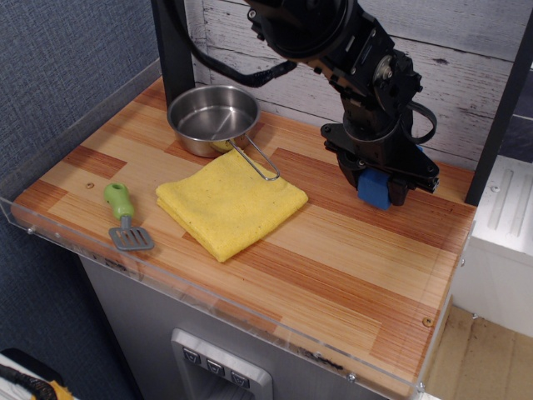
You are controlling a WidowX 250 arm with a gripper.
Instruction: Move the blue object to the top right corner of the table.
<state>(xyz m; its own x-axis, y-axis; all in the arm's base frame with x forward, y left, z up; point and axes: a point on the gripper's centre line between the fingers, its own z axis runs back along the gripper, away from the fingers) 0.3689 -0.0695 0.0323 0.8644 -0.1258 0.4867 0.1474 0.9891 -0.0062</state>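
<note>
The blue object is a matte blue block held between the black fingers of my gripper. It sits at or just above the wooden table near the far right corner, close to the white plank wall. The gripper is shut on the block, and the arm covers its top. I cannot tell whether the block touches the tabletop.
A steel pot with a wire handle stands at the back left. A folded yellow cloth lies mid-left. A green-handled spatula lies near the front left. A clear acrylic rim edges the front. A black post stands at the right.
</note>
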